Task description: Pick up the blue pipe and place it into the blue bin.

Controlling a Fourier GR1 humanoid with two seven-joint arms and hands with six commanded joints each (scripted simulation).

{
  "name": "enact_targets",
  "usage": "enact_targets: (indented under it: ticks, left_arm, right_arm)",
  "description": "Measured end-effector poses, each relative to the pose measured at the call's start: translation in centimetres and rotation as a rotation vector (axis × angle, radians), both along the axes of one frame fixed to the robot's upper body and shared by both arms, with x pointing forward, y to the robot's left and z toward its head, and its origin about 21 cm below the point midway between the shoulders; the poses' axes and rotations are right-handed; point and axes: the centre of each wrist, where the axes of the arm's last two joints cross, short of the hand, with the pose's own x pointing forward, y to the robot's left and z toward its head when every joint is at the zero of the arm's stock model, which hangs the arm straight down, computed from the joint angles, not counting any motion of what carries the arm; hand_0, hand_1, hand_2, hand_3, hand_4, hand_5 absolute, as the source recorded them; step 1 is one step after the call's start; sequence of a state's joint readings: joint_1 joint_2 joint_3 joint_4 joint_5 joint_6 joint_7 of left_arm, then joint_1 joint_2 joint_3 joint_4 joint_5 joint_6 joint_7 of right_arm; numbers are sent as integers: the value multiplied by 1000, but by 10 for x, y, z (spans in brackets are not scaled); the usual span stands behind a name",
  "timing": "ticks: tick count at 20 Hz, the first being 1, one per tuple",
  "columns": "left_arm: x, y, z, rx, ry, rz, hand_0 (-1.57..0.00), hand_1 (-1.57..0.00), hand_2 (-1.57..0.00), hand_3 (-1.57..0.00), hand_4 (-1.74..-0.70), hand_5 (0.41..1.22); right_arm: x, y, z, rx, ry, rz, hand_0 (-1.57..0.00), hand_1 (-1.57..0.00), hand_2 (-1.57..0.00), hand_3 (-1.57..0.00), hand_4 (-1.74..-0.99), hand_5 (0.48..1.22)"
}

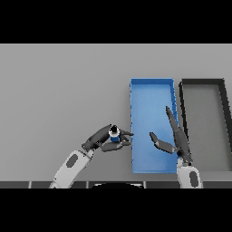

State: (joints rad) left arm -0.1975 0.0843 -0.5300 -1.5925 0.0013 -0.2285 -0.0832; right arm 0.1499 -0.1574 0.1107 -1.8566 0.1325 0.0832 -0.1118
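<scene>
My left hand (pixel 102 139) – fingers curled round pipe (pixel 114 134), just left of bin (pixel 152 82). Right hand (pixel 174 140) over bin, fingers straight – idle. Pipe held by tips only; may slip, drop on bench (pixel 59 90) short of bin wall.

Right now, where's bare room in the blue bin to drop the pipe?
The blue bin's far half is bare floor, bordered by its back wall and the black bin to its right. The near half is crowded: the open right hand hangs over it. The left hand holds the blue pipe just outside the bin's left wall.
</scene>
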Motion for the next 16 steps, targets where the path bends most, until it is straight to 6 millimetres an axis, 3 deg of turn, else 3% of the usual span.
enact_targets:
  ticks: [4,8,12,16]
  left_arm:
    - [3,1,3,16,-4,-2,-1571,-1571,-1571,-1571,-1474,1221]
    - [-3,3,3,8,-8,-6,-1571,-1571,-1571,-1571,-1473,1221]
    - [1,3,6,27,-16,-5,-1571,-1571,-1571,-1571,-1474,1221]
    - [1,2,8,35,-17,-4,-1571,-1571,-1571,-1571,-1475,1221]
  right_arm:
    - [8,-6,47,-26,-64,180,1,-5,-10,1,-1171,579]
    - [6,10,91,-109,-46,358,1,-1,-3,1,-1205,539]
    - [14,30,108,-193,-8,496,1,0,-1,1,-1256,523]
    - [18,50,117,-214,11,586,1,1,0,1,-1232,525]
